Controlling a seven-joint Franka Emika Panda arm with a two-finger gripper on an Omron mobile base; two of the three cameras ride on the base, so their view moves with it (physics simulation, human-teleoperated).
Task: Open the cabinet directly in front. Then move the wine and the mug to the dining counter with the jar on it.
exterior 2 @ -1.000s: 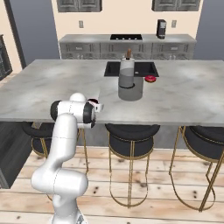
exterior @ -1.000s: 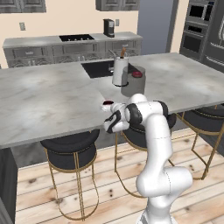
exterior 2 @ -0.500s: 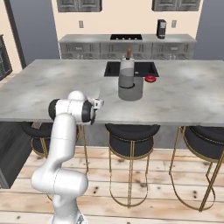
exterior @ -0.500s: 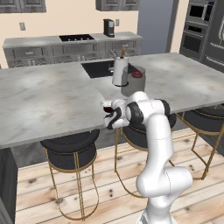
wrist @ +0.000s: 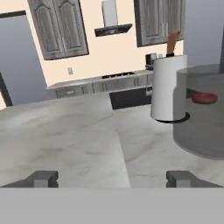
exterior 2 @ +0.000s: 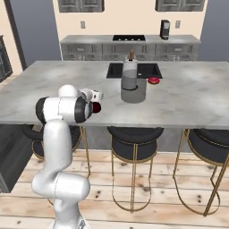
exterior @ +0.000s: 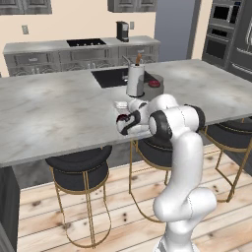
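My gripper [exterior: 123, 121] [exterior 2: 95, 103] [wrist: 112, 178] hovers low over the front edge of the dining counter [exterior: 49, 113] [exterior 2: 188, 103] [wrist: 65, 131]. Its fingers [wrist: 42, 178] stand wide apart, open, with nothing between them in the hand view. The dark red mug [exterior: 121, 118] [exterior 2: 97, 107] sits right at the fingers; I cannot tell whether they touch. Farther back the wine [exterior: 135, 78] [exterior 2: 130, 71] [wrist: 168, 87] stands upright against the grey jar [exterior: 154, 90] [exterior 2: 134, 93] [wrist: 201, 113]. Dark grey wall cabinets [wrist: 61, 28] hang on the far wall, doors shut.
A black sink [exterior: 110, 76] [exterior 2: 134, 70] is set into the counter behind the wine. A small red round thing [exterior 2: 154, 80] lies beside the jar. Gold-legged black stools [exterior: 81, 170] [exterior 2: 134, 136] stand below the front edge. A coffee machine [exterior: 122, 31] stands on the back worktop.
The jaws have gone from shut on the mug to wide open. The mug stays near the counter's front edge. The arm has clearly moved.
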